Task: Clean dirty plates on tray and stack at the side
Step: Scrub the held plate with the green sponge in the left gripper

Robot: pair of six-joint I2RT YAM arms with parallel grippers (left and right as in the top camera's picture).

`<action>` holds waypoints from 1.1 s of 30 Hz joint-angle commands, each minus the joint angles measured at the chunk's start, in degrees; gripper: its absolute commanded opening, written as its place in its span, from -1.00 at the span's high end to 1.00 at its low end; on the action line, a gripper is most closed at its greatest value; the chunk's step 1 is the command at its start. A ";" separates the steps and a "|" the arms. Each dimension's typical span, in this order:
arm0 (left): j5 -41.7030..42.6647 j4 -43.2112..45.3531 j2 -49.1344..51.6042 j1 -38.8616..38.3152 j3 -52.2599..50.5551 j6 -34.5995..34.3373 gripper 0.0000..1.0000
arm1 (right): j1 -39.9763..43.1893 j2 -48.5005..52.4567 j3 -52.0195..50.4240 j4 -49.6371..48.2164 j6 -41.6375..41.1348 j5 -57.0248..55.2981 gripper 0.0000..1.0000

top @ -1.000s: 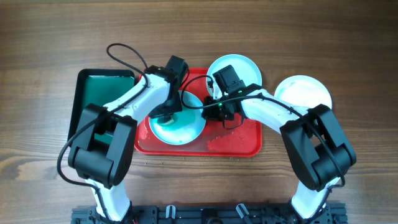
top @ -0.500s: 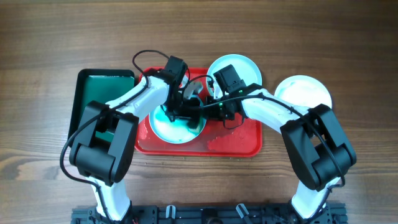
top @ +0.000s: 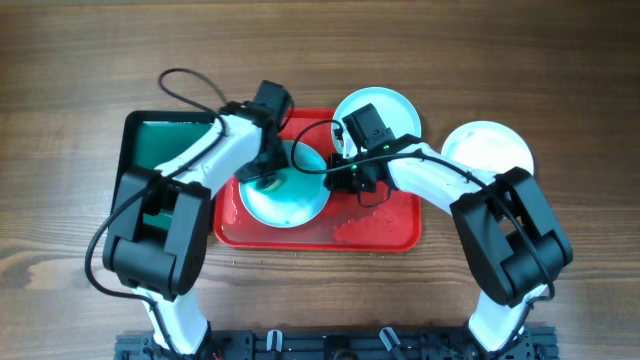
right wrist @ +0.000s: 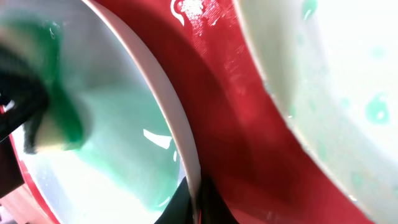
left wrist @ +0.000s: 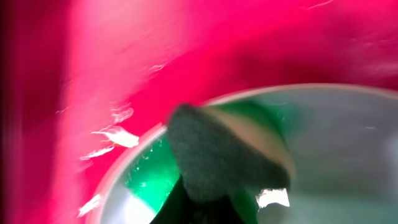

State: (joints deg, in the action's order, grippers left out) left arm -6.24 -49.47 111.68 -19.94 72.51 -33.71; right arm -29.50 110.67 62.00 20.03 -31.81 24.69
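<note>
Seen from overhead, the red tray [top: 395,225] lies mid-table. One smeared plate [top: 290,200] sits inside it, a second plate [top: 385,105] overlaps its far rim, and a third plate [top: 490,150] rests on the table [top: 560,80] off its right side. A dark green tray [top: 165,145] sits just to the left.

The left gripper [top: 266,178] is at the smeared plate's left edge and the right gripper [top: 337,176] at its right edge. Only the wrist views show the holds. The blurred left wrist view shows a sponge [left wrist: 217,155] clamped at the fingertips, over the teal smear. The right wrist view shows the fingers pinched on that plate's rim, and teal droplets on the second plate.
</note>
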 commanded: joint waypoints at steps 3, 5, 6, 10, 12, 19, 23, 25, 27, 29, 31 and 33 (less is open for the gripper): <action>7.85 -8.79 2.45 2.01 -2.60 8.17 0.92 | 0.15 1.31 0.35 0.59 0.13 0.94 0.91; 19.26 -10.69 2.45 1.46 -2.60 19.78 0.92 | 0.15 1.31 0.35 0.59 0.15 0.94 0.91; 24.48 -11.58 2.45 1.27 -2.60 25.00 0.92 | 0.15 1.31 0.35 0.59 0.15 0.94 0.91; 37.92 -12.85 2.45 0.98 -2.60 38.53 0.92 | 0.15 1.31 0.35 0.61 0.15 0.96 0.91; 39.30 -11.04 2.45 0.98 -2.60 39.71 0.92 | 0.15 1.31 0.35 0.66 0.15 0.96 0.92; 39.17 7.23 2.47 0.98 -2.60 32.85 0.92 | 0.15 1.31 0.35 0.70 0.15 0.94 0.91; 24.76 15.87 2.47 0.98 -2.60 23.06 0.92 | 0.15 1.31 0.35 0.83 0.13 0.94 0.91; 11.15 16.24 2.47 1.01 -2.60 15.54 0.92 | 0.15 1.31 0.35 0.83 0.17 0.94 0.91; -4.04 13.00 2.47 1.22 -2.60 6.99 0.92 | 0.15 1.31 0.35 0.83 0.15 0.92 0.91; -12.57 8.31 2.47 1.60 -2.60 0.33 0.92 | 0.15 1.31 0.35 0.81 0.17 0.90 0.91; -15.80 3.82 2.47 2.05 -2.60 -3.98 0.92 | 0.15 1.31 0.35 0.79 0.17 0.90 0.91; -15.61 -0.87 2.47 2.34 -2.60 -6.54 0.92 | 0.15 1.31 0.35 0.79 0.17 0.90 0.91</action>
State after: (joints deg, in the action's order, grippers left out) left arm -7.60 -45.56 111.53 -20.03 72.23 -32.03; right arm -29.58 110.69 62.00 20.18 -31.81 25.12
